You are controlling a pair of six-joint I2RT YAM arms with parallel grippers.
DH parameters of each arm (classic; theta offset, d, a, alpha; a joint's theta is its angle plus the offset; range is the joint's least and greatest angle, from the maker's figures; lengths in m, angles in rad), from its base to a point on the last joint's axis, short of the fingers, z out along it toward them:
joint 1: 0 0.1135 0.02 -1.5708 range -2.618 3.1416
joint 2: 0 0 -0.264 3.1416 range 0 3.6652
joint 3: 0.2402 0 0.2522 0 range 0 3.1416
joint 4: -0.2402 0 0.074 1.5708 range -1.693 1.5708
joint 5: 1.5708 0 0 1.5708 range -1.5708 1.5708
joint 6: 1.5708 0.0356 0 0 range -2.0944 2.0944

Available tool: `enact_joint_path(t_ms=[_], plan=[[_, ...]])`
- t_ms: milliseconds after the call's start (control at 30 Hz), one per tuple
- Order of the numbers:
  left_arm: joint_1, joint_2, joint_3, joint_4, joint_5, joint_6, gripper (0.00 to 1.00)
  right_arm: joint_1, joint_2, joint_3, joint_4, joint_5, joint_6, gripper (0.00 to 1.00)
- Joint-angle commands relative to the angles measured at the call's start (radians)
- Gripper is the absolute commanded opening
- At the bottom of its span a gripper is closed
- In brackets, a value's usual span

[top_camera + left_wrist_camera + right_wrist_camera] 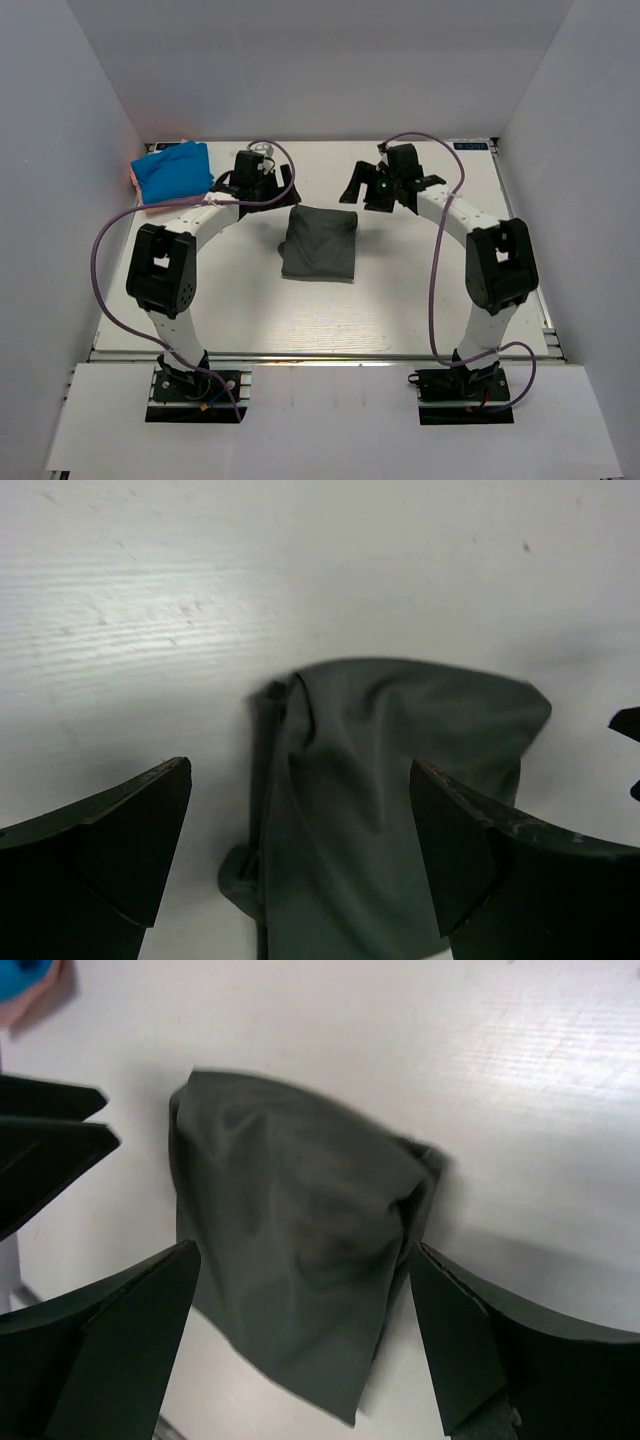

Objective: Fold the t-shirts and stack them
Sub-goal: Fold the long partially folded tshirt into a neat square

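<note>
Left wrist, tool: the left tool (300, 770) is spread wide, its black fingers (110, 850) apart and pinching nothing.
Left wrist, cloth: the folded dark grey-green t-shirt (400, 780) of soft cloth lies on the white counter (150, 600) beneath the gap.
Right wrist, tool: the right tool (305, 1250) is also spread, with nothing held.
Right wrist, cloth: the same dark shirt lies rumpled below. A bright blue t-shirt (15, 975) and a salmon-pink t-shirt (40, 1005) show at the top-left corner.
Top, layout: the dark shirt lies mid-counter, with both tools near its far end. The blue shirt rests on the pink one at the far-left corner, well apart.
</note>
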Motion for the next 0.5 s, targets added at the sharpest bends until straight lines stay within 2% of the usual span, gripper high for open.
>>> enact_joint_path(t_ms=[0,67,167,300,467], plan=[[-0.027,-0.082,-0.072,0.105,0.175,0.054,1.00,0.008,-0.094,-0.126,0.096,-0.126,-0.028,0.90],[-0.037,-0.068,-0.081,0.151,0.274,0.054,1.00,0.013,-0.120,-0.169,0.151,-0.204,-0.028,0.90],[-0.037,-0.023,-0.081,0.193,0.310,0.031,1.00,0.016,-0.115,-0.200,0.260,-0.290,-0.011,0.90],[-0.037,0.033,-0.081,0.280,0.345,0.020,1.00,0.016,-0.071,-0.232,0.375,-0.323,0.024,0.90],[-0.028,0.181,0.006,0.242,0.368,0.020,1.00,0.010,0.009,-0.203,0.466,-0.314,0.051,0.90]])
